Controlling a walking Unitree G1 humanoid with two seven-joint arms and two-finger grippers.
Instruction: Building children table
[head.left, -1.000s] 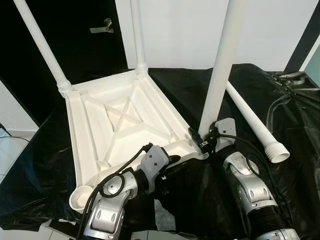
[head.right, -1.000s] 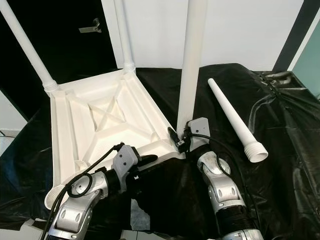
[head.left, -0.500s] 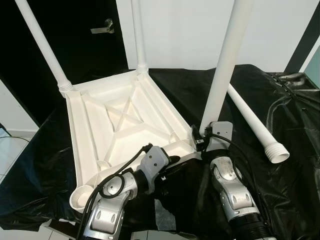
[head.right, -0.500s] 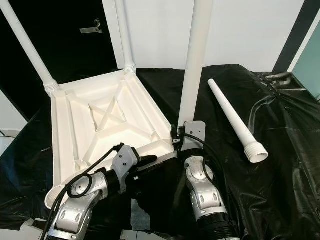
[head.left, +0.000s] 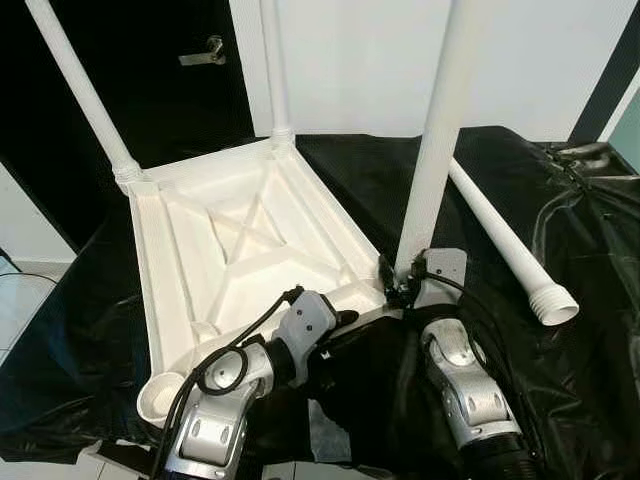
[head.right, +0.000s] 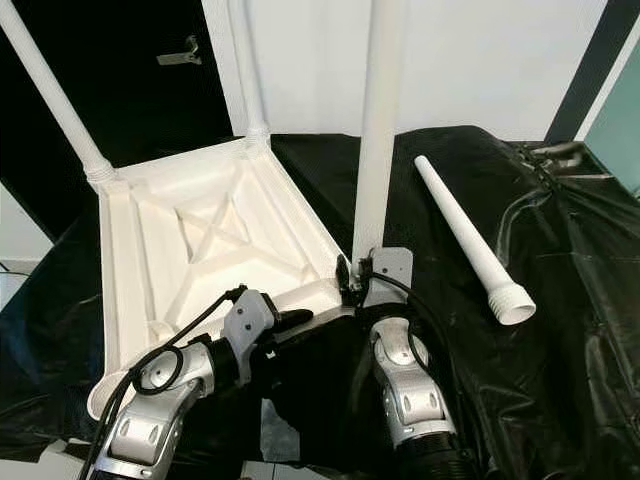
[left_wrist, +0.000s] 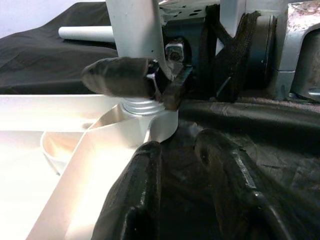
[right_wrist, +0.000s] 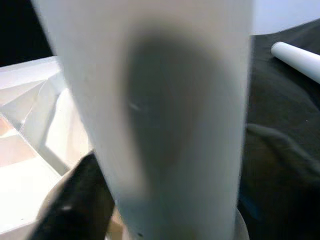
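Tabletop (head.left: 230, 250) lies upside down on the black-draped worktop (head.left: 560, 400), third leg (head.left: 435, 150) upright at its near corner.
Head views: right claw (head.left: 398, 287) grasps that leg's base; spare leg (head.left: 510, 250) lies nearby. Left wrist view: left claw (left_wrist: 185, 165) spread, straddling the tabletop's rim. Right wrist view: leg close up. Plastic looks light, stiff, slippery; grip low.

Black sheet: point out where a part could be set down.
Free: the black sheet between the upturned tabletop and the loose leg, and beyond that leg on the robot's right. Crowded: the near corner, where both grippers meet the standing leg.
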